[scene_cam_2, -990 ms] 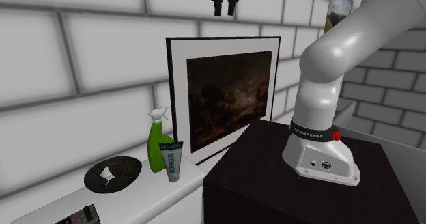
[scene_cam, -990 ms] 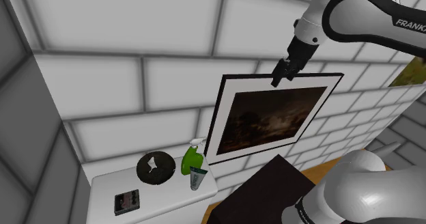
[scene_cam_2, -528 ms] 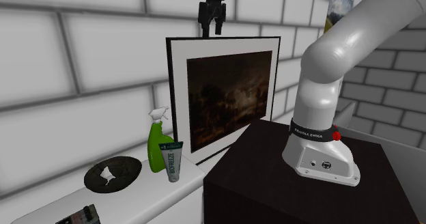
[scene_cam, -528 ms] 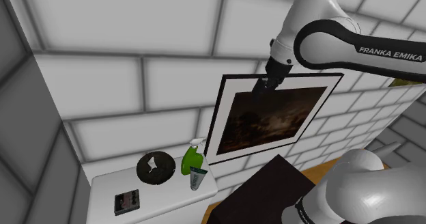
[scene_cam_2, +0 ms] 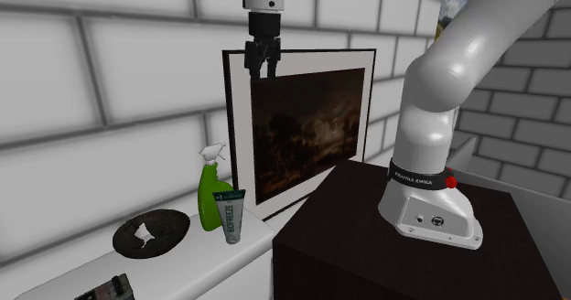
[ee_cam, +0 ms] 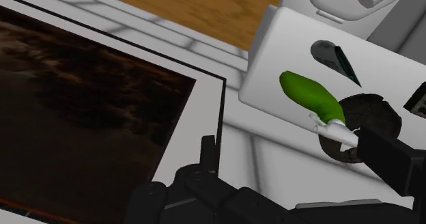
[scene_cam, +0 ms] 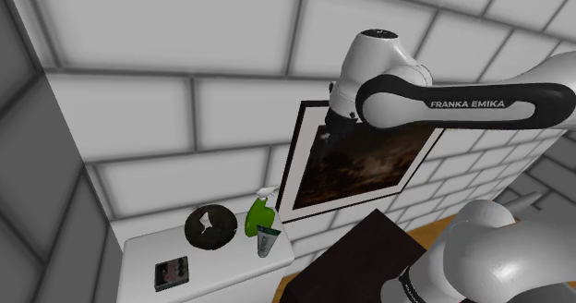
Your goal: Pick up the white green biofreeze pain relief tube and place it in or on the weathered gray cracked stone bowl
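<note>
The black gripper (scene_cam_2: 261, 67) hangs high in front of the framed picture (scene_cam_2: 311, 129), fingers apart with nothing between them. Well below it, on the white shelf (scene_cam_2: 197, 269), the white-green tube (scene_cam_2: 231, 216) stands upright just beside a green spray bottle (scene_cam_2: 213, 198). The dark cracked bowl (scene_cam_2: 151, 232) lies farther off.

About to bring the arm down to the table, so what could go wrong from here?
1. The tube stands upright right beside the green spray bottle; the open jaws could knock either over or clasp both.
2. The gripper hangs in front of the framed picture, seemingly close; a careless descent might scrape it.
3. The tube is near the edge of the table; tipped, it may roll off.
</note>
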{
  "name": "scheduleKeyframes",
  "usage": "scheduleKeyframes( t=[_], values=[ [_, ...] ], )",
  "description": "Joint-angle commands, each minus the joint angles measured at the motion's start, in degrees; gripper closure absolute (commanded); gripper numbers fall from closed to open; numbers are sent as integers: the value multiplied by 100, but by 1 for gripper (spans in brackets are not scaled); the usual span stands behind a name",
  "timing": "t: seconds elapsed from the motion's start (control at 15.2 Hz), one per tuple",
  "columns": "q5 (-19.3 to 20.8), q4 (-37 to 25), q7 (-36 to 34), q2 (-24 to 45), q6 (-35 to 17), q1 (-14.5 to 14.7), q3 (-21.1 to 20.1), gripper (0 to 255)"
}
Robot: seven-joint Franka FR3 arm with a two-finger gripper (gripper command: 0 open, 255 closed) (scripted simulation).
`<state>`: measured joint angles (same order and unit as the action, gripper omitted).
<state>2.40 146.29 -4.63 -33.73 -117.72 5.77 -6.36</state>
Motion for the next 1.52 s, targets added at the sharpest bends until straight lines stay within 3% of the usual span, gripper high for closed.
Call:
scheduleKeyframes(
  t=[0.0, 0.73, 1.12, 1.45],
  values=[
    [-33, 102, -31, 293, -378, 80, -96, 0],
    [78, 151, -427, 2232, -2215, 419, -743, 0],
    [620, -154, -920, 3499, -3048, 540, -1046, 0],
    [1179, -432, -1359, 4318, -3482, 713, -1049, 0]
  ],
)
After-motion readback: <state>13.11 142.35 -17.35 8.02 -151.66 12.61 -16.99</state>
